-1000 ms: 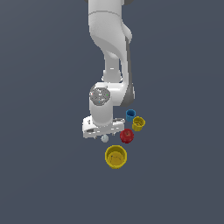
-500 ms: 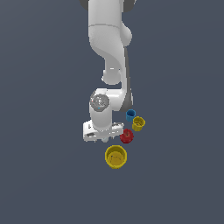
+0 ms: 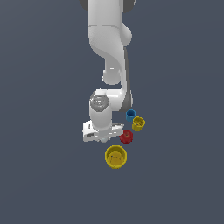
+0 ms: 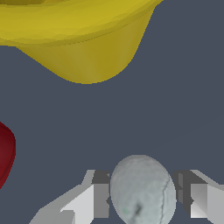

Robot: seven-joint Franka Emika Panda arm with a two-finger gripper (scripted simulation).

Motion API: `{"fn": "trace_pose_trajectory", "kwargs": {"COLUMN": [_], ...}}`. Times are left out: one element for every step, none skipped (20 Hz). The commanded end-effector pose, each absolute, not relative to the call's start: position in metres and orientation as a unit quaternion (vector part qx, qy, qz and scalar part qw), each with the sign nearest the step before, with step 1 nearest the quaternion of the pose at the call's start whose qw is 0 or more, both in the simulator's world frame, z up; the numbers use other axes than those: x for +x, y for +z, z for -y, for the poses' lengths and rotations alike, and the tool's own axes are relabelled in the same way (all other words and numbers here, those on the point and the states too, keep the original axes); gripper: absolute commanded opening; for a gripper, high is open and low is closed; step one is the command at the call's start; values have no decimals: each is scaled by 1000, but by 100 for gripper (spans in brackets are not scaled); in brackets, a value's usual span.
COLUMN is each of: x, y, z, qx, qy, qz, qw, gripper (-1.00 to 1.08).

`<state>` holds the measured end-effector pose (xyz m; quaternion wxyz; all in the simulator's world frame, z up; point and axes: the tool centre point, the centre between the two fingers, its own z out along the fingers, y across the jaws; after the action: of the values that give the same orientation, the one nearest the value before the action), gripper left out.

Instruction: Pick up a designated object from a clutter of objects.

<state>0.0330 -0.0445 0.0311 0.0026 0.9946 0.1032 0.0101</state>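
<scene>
A flat, dark grey-blue floor is filling the background; the arm has sunk toward it and is now staying at about the same height, so that the white ball, visible earlier just under the hand, is now partly hidden behind the hand in the exterior view. Going from the exterior view's left: the gripper is sitting low beside the red apple; the large yellow cup is lying just in front; the blue cup and small yellow cup are standing further right. In the wrist view the ball is sitting between the two fingers, which have closed in on its sides, pinching it; the descent seems finished, and lifting looks like the next step.
</scene>
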Motion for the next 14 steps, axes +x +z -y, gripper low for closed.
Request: {"fn": "trace_pose_trajectory", "kwargs": {"x": [26, 33, 33, 33, 32, 32, 31, 30, 29, 28, 27, 26, 24, 22], "y": [21, 31, 31, 32, 33, 35, 37, 39, 42, 45, 49, 53, 58, 63], "z": [40, 45, 45, 45, 45, 45, 45, 44, 44, 44, 44, 44, 44, 44], "qx": [994, 995, 995, 995, 995, 995, 995, 995, 995, 995, 995, 995, 995, 995], "qy": [0, 10, 10, 10, 10, 10, 10, 10, 10, 10, 10, 10, 10, 9], "qz": [-107, -103, -103, -103, -103, -103, -103, -103, -103, -103, -103, -103, -103, -103], "qw": [0, 3, 3, 3, 3, 3, 3, 3, 3, 3, 3, 3, 3, 2], "gripper": [-100, -100, -100, -100, -100, -100, -100, -100, -100, -100, -100, -100, -100, -100]}}
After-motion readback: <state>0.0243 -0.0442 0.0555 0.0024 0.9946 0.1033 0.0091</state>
